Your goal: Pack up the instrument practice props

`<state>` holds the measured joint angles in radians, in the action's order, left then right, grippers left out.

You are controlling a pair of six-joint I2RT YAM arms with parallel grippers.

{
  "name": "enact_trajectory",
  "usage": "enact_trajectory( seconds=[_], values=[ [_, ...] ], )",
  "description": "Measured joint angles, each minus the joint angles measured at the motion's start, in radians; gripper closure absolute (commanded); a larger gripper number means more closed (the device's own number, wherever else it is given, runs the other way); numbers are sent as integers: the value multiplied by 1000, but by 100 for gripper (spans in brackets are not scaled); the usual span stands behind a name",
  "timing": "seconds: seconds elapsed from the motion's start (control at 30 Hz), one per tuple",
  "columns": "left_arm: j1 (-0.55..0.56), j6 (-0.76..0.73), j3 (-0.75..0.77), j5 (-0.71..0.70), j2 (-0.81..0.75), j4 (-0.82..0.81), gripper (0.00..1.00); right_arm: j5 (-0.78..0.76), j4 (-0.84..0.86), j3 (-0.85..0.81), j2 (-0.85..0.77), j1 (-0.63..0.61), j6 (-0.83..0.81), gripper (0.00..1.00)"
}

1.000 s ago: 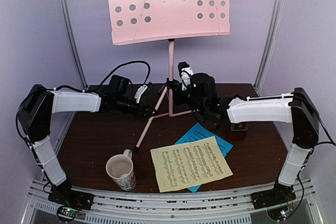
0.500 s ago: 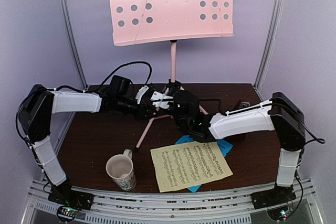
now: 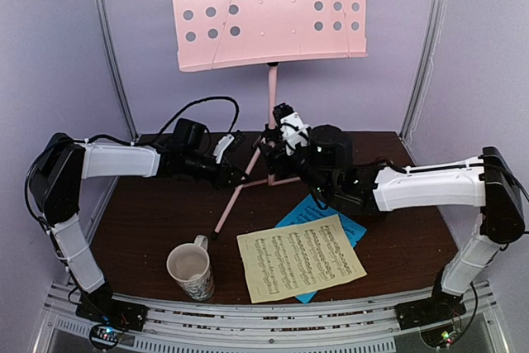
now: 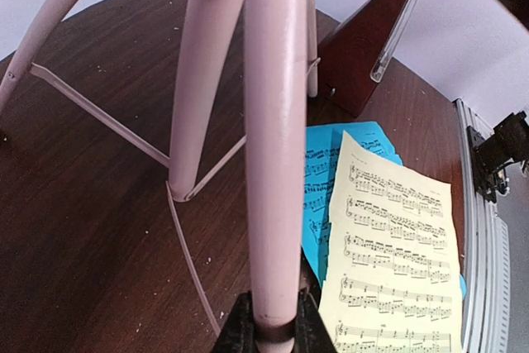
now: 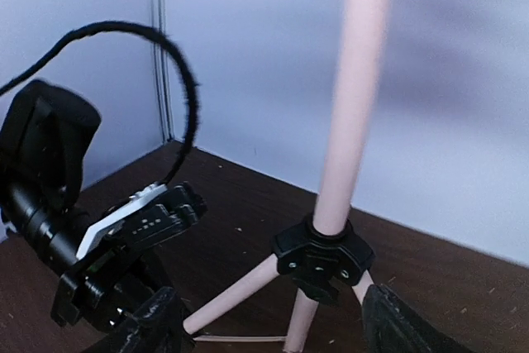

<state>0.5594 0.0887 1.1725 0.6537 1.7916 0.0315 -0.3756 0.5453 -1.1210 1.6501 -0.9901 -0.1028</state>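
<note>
Work on the pink music stand (image 3: 271, 97) looks like the step in hand, because both arms reach to its foot at the back of the table (image 3: 157, 221). The stand is upright on its three legs, with its big holed desk (image 3: 264, 10) high above.

The left gripper (image 4: 271, 330) is pinching one pink leg (image 4: 277, 163) low down, with a finger pressed on each side of it. That hold is probably there so the stand does not tip or slide while the other arm works.

The right gripper (image 5: 273, 318) hangs just in front of the black hub (image 5: 324, 258) where the legs meet the pole. Its fingers (image 5: 153, 324) are spread wide apart and hold nothing. The hub sits ahead of the gap between them, not yet touched. They seem to be spread so they can close on the hub or the pole, maybe to fold the legs in.

The other props wait on the table. The metronome (image 4: 364, 47) stands upright past the legs, apart from them. The yellow sheet (image 3: 302, 258) lies flat near the front, on top of part of the blue sheet (image 3: 318, 208). The mug (image 3: 192, 269) stands to the left of the papers and is not one of the things to pack.

Nothing looks packed yet, so most of the job is left. One risk is that the tall stand leans if the hub is pushed hard.
</note>
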Motion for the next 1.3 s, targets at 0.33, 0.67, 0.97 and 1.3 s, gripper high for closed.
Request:
enact_trajectory(
  seconds=[0.33,0.67,0.97,1.3],
  values=[
    [0,0,0,-6,0,0,100,323,1,60,58,193,901,28],
    [0,0,0,-8,0,0,100,404,119,32,115,213,1243,34],
    [0,0,1,-10,0,0,100,424,225,31,175,229,1391,71],
    [1,2,2,-18,0,0,100,425,266,36,175,230,1439,95]
  ],
)
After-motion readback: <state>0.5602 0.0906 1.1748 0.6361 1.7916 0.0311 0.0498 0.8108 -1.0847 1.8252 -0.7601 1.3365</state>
